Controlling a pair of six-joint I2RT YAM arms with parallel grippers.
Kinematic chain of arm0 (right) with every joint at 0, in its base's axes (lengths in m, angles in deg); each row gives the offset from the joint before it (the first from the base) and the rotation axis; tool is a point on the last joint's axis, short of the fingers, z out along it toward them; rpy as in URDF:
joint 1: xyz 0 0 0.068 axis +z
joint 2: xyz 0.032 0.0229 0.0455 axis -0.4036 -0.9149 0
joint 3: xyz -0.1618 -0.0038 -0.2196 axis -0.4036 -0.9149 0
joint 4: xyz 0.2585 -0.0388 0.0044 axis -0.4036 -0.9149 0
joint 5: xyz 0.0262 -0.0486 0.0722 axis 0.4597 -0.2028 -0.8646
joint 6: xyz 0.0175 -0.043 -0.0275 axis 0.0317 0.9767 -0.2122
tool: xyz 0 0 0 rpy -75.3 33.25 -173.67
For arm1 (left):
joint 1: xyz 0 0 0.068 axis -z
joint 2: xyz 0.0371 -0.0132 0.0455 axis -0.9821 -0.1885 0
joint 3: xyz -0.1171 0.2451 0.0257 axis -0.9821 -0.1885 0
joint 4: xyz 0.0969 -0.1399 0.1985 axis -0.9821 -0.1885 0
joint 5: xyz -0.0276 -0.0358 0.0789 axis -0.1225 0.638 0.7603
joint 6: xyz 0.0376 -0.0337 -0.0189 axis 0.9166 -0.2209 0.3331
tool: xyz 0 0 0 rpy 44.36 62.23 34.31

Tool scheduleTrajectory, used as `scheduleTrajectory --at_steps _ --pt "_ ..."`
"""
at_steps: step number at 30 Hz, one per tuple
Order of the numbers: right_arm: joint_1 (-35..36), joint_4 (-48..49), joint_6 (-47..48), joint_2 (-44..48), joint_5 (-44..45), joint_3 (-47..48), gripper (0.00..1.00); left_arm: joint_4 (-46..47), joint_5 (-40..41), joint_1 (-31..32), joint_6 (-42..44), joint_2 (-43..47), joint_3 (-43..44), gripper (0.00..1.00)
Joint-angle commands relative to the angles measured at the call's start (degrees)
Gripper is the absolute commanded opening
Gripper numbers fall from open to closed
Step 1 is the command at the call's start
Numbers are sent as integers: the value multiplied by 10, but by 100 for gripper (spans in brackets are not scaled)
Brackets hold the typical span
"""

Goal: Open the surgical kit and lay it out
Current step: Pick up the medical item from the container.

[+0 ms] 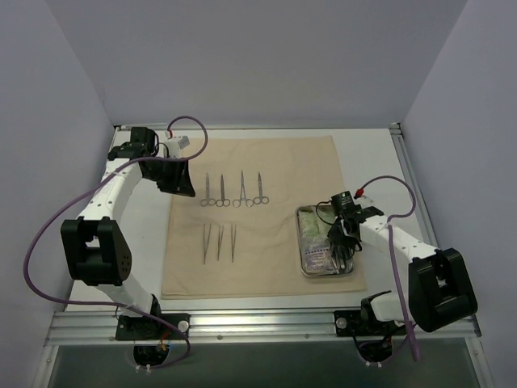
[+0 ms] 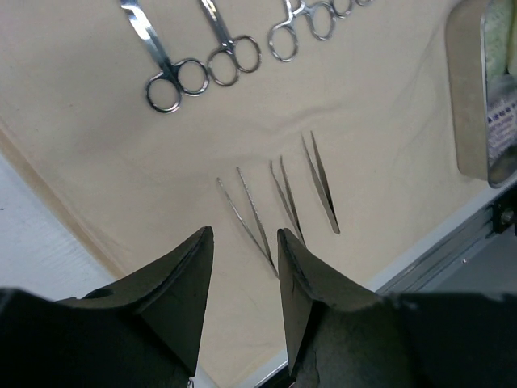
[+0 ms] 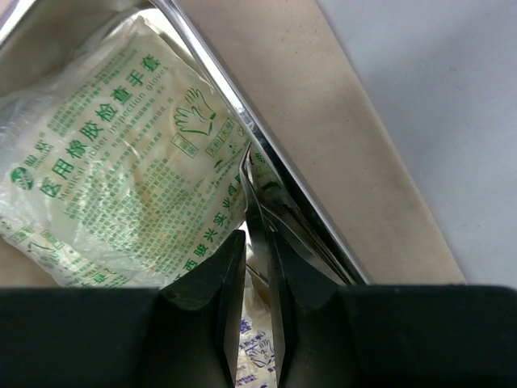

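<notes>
Now the cloth wrap [image 1: 266, 162] lies flat on the worktop [image 1: 373, 162], clamps [image 1: 234, 191] and tweezers [image 1: 219, 242] laid out. The left claw [image 2: 245, 234] hangs half-open and empty. The right claw [image 3: 257, 236], narrow, meets a metal instrument beside the glove packet [image 3: 121, 145] in the steel tray [image 1: 300, 242]; grip unclear.

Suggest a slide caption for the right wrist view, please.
Right gripper, fingers close together, at the edge of the glove packet in the steel tray.
</notes>
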Motion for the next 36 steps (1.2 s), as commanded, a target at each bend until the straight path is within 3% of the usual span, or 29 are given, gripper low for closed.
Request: scheduleTrajectory --at_steps 1,4,8,13,16,20,29,36 --pt "-3 5 -5 -6 -11 -16 15 -27 -96 9 43 14 9 47" --pt "-3 6 -3 -13 -17 -20 15 -64 -152 36 79 9 21 47" --pt "-3 -1 1 -12 -10 -21 16 -69 -135 68 83 9 25 47" --pt "-2 16 9 -20 -27 -31 15 -71 -132 69 78 0 24 47" --pt "-3 10 14 -12 -24 -25 5 -70 -130 69 78 3 25 47" --pt "0 -18 23 9 -7 -1 0 -71 -131 69 78 3 25 47" --pt "18 -113 36 57 49 82 0 -72 -132 69 78 2 25 47" --pt "29 -145 51 42 80 115 0 -71 -131 69 76 3 25 47"
